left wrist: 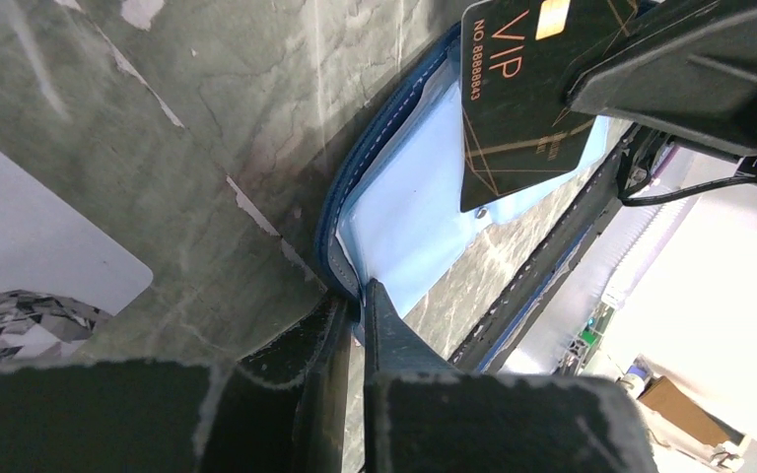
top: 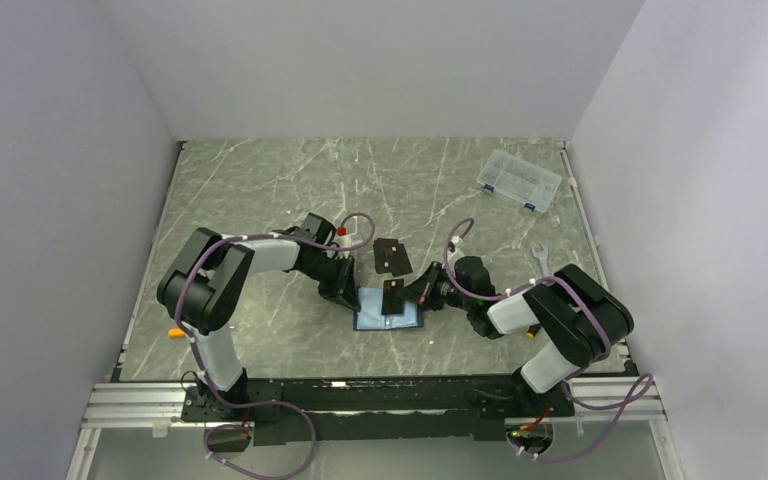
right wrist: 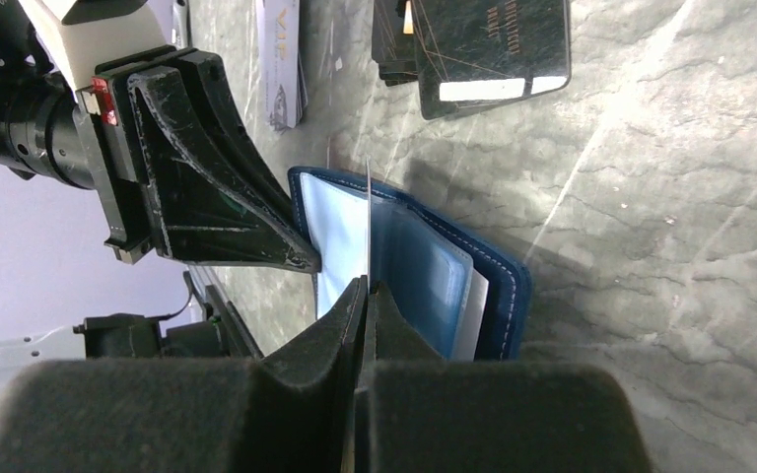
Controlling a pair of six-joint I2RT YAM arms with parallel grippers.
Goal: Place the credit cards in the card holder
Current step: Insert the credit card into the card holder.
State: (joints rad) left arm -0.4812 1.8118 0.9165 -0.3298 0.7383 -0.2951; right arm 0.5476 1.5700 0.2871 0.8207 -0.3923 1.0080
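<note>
The navy card holder (top: 405, 318) lies open on the table, its light blue inside up. My left gripper (top: 348, 295) is shut on the card holder's (left wrist: 404, 227) left edge, fingertips (left wrist: 370, 296) pinching the navy rim. My right gripper (top: 412, 293) is shut on a black credit card (top: 393, 295) with gold "VIP" lettering (left wrist: 517, 108), held roughly flat over the open holder. In the right wrist view this card (right wrist: 368, 217) shows edge-on above the holder's pockets (right wrist: 424, 266), between my right gripper (right wrist: 366, 284) and the left one. More black cards (top: 392, 255) lie just behind.
A white card (left wrist: 30, 227) lies on the table left of the holder, also visible in the right wrist view (right wrist: 281, 59). A clear compartment box (top: 520, 180) sits at the back right, a wrench (top: 538, 255) near the right edge, a small orange item (top: 175, 331) at the left.
</note>
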